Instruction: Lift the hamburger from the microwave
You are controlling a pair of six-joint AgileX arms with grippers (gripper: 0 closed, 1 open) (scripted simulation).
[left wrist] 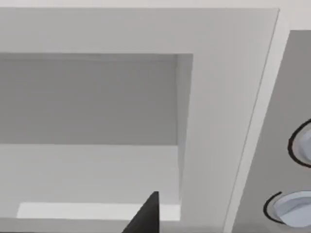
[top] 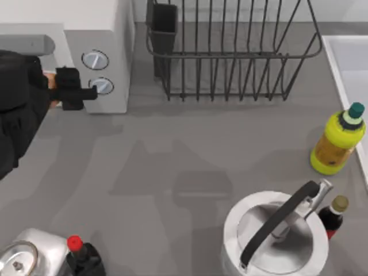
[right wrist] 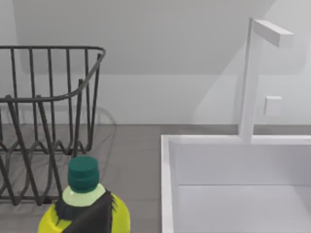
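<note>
Hamburger (top: pixel 51 80) beside microwave (top: pixel 118 34) front edge

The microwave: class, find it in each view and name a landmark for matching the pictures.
Top view: the microwave is upper left, with the left gripper at its front.
Left wrist view: the microwave close up, white frame and grey cavity.
Right wrist view: faces the dish rack and the yellow bottle instead.
Shared landmark: the two knobs.
</note>
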